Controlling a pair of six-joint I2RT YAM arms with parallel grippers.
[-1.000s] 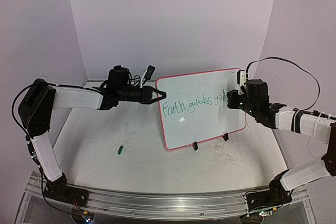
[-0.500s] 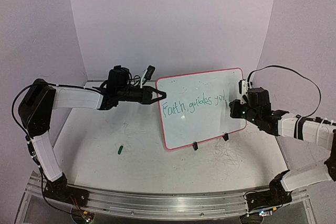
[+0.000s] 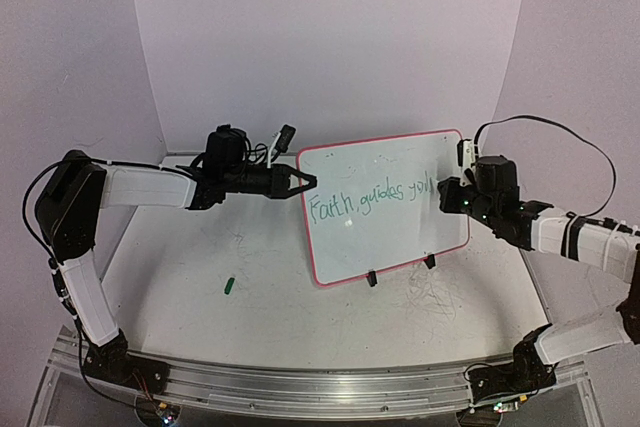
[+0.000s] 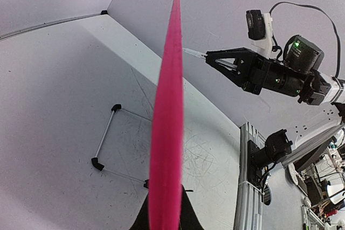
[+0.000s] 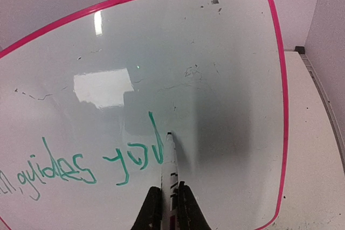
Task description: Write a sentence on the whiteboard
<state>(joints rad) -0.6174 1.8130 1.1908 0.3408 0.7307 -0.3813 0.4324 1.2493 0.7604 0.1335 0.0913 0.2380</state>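
Note:
The whiteboard (image 3: 390, 232) stands tilted on two black clip feet (image 3: 371, 279) at mid table. The sentence (image 3: 368, 198), in thin green script, reads about "Faith, guides you". My left gripper (image 3: 301, 183) is shut on the board's left pink edge (image 4: 167, 133), which runs up the middle of the left wrist view. My right gripper (image 3: 446, 197) is shut on a white marker (image 5: 170, 165). The marker's tip touches the board just right of the last green stroke (image 5: 156, 138). The right gripper also shows in the left wrist view (image 4: 218, 57).
A small green marker cap (image 3: 229, 285) lies on the scuffed white tabletop (image 3: 270, 297) in front of the left arm. White walls close in the back and both sides. An aluminium rail (image 3: 300, 387) runs along the near edge.
My right gripper dipped down and right half a second ago, then rose back to the end of the green line. The left gripper and the board have not moved.

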